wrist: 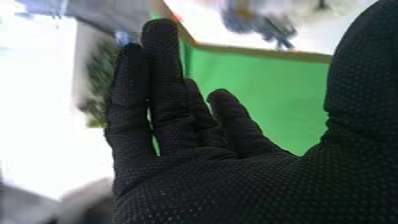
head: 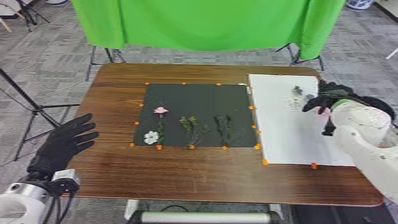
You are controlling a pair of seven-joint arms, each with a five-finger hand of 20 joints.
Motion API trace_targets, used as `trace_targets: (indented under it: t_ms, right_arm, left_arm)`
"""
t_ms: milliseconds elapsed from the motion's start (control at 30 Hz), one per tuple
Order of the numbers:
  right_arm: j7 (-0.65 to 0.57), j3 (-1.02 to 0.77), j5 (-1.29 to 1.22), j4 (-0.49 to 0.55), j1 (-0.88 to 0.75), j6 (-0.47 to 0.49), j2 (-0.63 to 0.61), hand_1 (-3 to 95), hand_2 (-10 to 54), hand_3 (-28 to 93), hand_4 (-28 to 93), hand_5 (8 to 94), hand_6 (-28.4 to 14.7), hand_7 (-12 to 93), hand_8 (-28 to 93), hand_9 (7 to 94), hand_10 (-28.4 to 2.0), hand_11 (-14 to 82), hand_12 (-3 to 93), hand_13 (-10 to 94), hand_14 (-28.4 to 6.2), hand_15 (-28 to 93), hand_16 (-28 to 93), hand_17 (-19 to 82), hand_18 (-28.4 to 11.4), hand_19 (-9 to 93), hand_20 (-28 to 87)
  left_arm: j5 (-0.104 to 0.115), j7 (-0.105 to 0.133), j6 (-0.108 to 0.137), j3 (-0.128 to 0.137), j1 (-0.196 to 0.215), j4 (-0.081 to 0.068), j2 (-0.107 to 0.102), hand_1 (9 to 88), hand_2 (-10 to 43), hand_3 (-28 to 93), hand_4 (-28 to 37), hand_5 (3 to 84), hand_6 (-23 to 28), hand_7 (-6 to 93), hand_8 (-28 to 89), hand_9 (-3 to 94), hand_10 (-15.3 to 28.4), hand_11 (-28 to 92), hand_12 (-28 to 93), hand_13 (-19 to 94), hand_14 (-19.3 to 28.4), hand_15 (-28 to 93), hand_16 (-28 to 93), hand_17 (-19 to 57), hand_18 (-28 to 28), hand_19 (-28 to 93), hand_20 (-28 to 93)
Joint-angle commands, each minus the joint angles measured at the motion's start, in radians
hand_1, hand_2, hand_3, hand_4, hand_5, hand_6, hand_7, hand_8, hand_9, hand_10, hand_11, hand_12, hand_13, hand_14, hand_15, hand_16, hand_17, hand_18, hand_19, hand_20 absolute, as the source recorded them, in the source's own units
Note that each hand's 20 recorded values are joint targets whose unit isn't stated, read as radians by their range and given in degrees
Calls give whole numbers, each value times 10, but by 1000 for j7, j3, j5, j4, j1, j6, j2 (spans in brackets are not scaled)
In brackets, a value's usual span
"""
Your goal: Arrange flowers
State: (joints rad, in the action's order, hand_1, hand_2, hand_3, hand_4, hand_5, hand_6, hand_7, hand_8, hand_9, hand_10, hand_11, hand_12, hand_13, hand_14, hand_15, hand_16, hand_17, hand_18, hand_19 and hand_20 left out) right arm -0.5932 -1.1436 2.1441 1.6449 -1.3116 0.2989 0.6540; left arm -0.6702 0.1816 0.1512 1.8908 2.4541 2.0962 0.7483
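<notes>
My right hand (head: 342,102) is over the right side of the white sheet (head: 289,135); a bit of pink (head: 322,110) shows beside it. In the right wrist view the fingers of my right hand (wrist: 178,130) are straight, holding nothing. A greyish sprig (head: 298,90) and pale blossoms (head: 292,104) lie left of that hand. On the black mat (head: 191,95) are a pink flower (head: 161,110), a white flower (head: 151,136), a leafy green stem (head: 188,125) and a darker green sprig (head: 223,127). My left hand (head: 60,147) is open at the table's left edge.
Orange markers line the black mat and the front edge of the white sheet. The brown table (head: 178,175) extends around both. A green cloth (head: 204,25) hangs behind the table, with tripod legs at the back and left.
</notes>
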Motion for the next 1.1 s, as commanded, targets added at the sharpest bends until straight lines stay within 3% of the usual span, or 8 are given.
trace_targets:
  t_ms: [33,233,500,533,600,667,933,1100]
  right_arm:
    - [3,-31,16,-3,-75,15,-28,181,-95,869,-283,213,-128,135,-39,296,-175,127,218,469,-97,577,150,236,-215,758,391]
    - [10,0,92,-14,-76,5,-28,196,-95,879,-282,269,-106,209,-76,365,-162,175,200,527,-81,606,161,257,-214,784,404]
    - [-6,166,211,-99,-29,-371,-60,257,-95,889,-281,387,-37,355,-157,502,-123,314,206,639,-54,651,199,329,-208,857,413]
    - [-9,186,216,-108,-21,-424,-66,287,-95,891,-281,436,-19,392,-179,555,-107,337,208,670,-47,649,215,347,-203,872,410]
    - [4,199,252,-124,-11,-456,-65,406,-95,847,-282,547,12,481,-63,746,-60,212,357,745,-29,634,251,393,-195,905,411]
    - [13,203,247,-124,-10,-472,-67,471,-95,847,-283,651,29,502,-29,856,-40,170,431,796,-18,629,269,426,-194,926,420]
    - [62,171,292,-70,-15,-538,-44,485,-95,875,-283,745,26,450,-34,924,-24,149,473,843,-10,627,282,463,-197,932,454]
    - [151,273,322,-10,118,-593,29,478,-95,887,-281,748,25,447,-29,928,-26,149,475,845,-10,627,287,464,-197,932,460]
  left_arm:
    - [1,-10,-12,4,13,5,16,248,13,705,-270,300,42,191,-108,258,129,221,137,212,166,334,-15,-94,228,460,63]
    - [-1,-7,-11,3,15,7,14,249,14,702,-270,301,42,191,-108,258,129,221,137,212,166,334,-15,-94,228,459,63]
    - [3,-3,-5,8,26,12,17,249,14,702,-269,301,42,191,-108,260,128,223,137,213,166,336,-15,-94,228,460,64]
    - [4,0,-5,7,24,10,16,249,14,702,-269,301,42,191,-108,260,128,223,137,212,167,336,-15,-94,228,460,64]
    - [4,-3,-1,8,26,12,16,249,15,701,-269,302,42,191,-108,259,127,222,136,212,167,336,-15,-94,228,460,64]
    - [4,-2,-2,12,28,12,17,249,14,702,-269,302,42,191,-108,259,128,222,136,212,167,336,-16,-94,228,460,64]
    - [8,6,8,22,42,16,15,249,14,703,-269,304,44,190,-108,260,128,223,136,213,167,335,-16,-94,228,461,63]
    - [8,2,8,27,50,19,21,250,15,701,-269,304,43,190,-108,260,128,223,136,213,167,335,-16,-94,228,461,63]
